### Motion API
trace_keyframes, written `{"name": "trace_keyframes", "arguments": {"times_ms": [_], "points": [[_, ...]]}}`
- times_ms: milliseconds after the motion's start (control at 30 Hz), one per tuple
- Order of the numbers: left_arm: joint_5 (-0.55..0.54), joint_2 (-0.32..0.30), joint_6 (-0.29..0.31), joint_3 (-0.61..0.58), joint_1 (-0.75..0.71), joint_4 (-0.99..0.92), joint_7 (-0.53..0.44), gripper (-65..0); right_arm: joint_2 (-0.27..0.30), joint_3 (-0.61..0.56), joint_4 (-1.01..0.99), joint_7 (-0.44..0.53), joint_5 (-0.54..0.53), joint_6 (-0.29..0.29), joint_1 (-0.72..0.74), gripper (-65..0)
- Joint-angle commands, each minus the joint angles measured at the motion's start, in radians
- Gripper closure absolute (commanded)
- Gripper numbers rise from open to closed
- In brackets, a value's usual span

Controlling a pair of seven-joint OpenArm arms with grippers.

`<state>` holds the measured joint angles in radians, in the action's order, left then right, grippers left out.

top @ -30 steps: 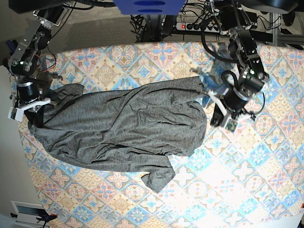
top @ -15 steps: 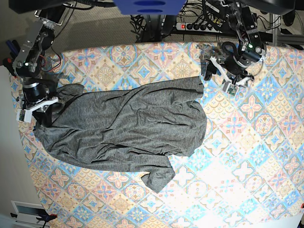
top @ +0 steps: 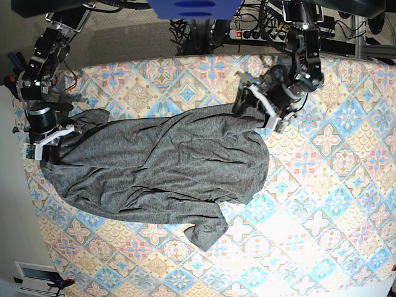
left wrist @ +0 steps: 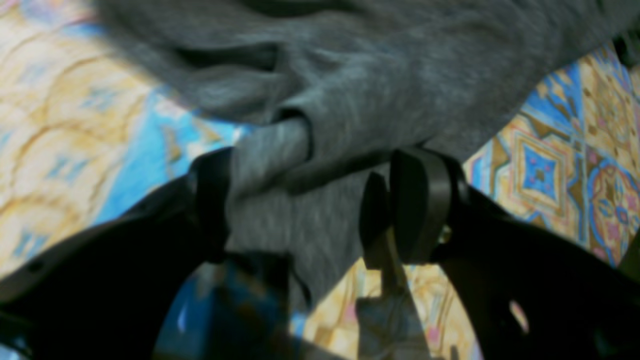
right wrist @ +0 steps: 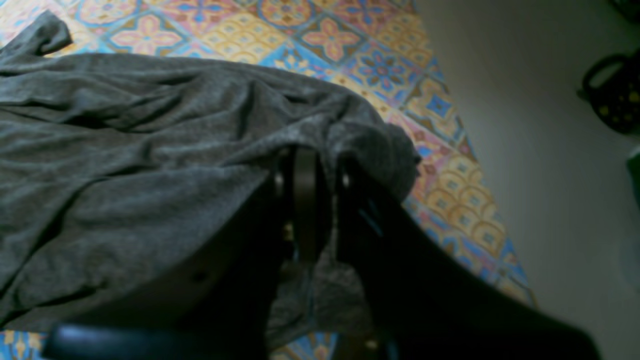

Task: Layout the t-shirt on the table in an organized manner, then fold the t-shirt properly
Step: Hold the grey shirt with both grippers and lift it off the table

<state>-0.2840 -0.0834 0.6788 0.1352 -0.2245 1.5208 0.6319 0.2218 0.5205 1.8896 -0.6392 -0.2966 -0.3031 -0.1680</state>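
Note:
The dark grey t-shirt point(top: 161, 164) lies crumpled and spread across the left half of the tiled table point(top: 322, 204), one sleeve point(top: 207, 232) pointing toward the front. My left gripper point(top: 252, 106) is at its back right corner. In the left wrist view the left gripper point(left wrist: 310, 200) stands open, a fold of the t-shirt point(left wrist: 280, 165) between the fingers point(left wrist: 420, 205), touching only the left one. At the far left edge my right gripper point(top: 49, 145) is shut on the t-shirt point(right wrist: 125, 165). The right wrist view shows the right gripper point(right wrist: 325, 190) pinching a bunched hem.
A power strip point(top: 257, 34) and cables lie on the floor behind the table. The table's curved left edge point(top: 28, 179) runs close to my right arm. Grey floor point(right wrist: 525, 150) and a dark object point(right wrist: 610, 100) lie beyond that edge.
My left arm swung from the shirt's right side up and back, then came down onto the back right corner with its jaws now open. The right arm has barely moved.

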Motion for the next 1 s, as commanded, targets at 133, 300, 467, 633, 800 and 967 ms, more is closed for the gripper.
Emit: {"name": "trace_keyframes", "arguments": {"times_ms": [133, 300, 467, 633, 800, 967], "points": [[0.047, 0.027, 0.019, -0.072, -0.016, -0.026, 0.099, -40.8, 0.017, 0.007, 0.017, 0.029, -0.011, 0.002, 0.012, 0.0], [0.045, 0.026, 0.019, -0.142, 0.04, -0.139, 0.099, -24.2, 0.017, 0.007, 0.017, 0.029, -0.011, 0.002, 0.018, 0.0], [0.035, 0.029, 0.019, -0.139, 0.078, -0.222, 0.101, -3.7, 0.017, 0.008, 0.017, 0.029, -0.011, 0.002, 0.02, 0.0], [0.033, 0.029, 0.019, -0.056, 0.07, -0.15, 0.125, -2.2, 0.017, 0.008, 0.014, 0.029, -0.011, 0.002, 0.02, 0.0], [0.002, 0.029, 0.019, 0.103, 0.09, 0.086, 0.309, -2.1, 0.017, 0.013, 0.011, 0.029, -0.011, 0.003, 0.02, 0.0], [-0.065, 0.023, 0.019, 0.129, 0.19, 0.243, 0.458, -2.1, 0.017, 0.013, 0.015, 0.029, -0.01, 0.003, 0.022, 0.0]]}}
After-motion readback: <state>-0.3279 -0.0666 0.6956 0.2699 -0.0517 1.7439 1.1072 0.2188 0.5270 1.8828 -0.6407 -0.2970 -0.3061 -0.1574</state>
